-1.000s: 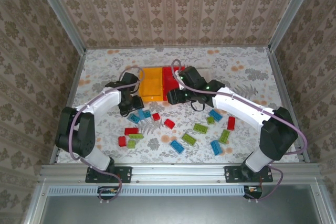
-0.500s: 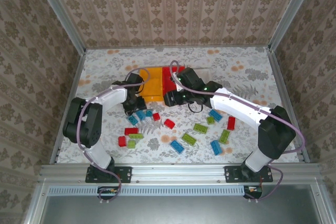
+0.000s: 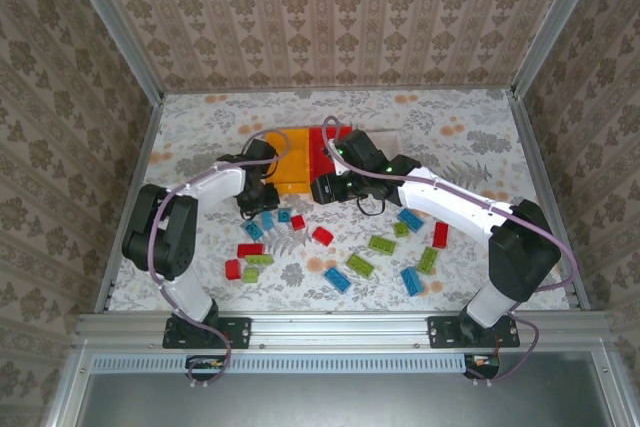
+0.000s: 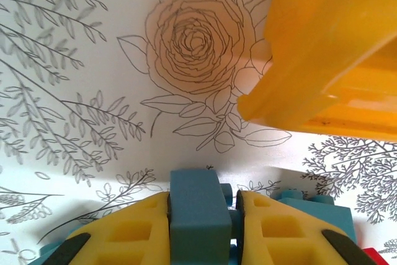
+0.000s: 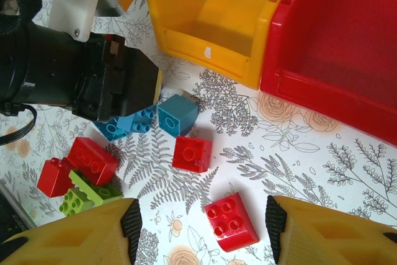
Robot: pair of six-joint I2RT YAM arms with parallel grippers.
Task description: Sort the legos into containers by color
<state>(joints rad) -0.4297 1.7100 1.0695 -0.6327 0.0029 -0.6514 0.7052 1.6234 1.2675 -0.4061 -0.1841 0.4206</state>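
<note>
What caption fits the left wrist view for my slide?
Left gripper pinching a blue brick near a corner of the yellow bin, floral tablecloth behind.

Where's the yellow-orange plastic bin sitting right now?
In the top view the yellow-orange plastic bin sits just left of centre on the floral table, its right side against the red plastic bin; the left pincer is by its near-left corner.
</note>
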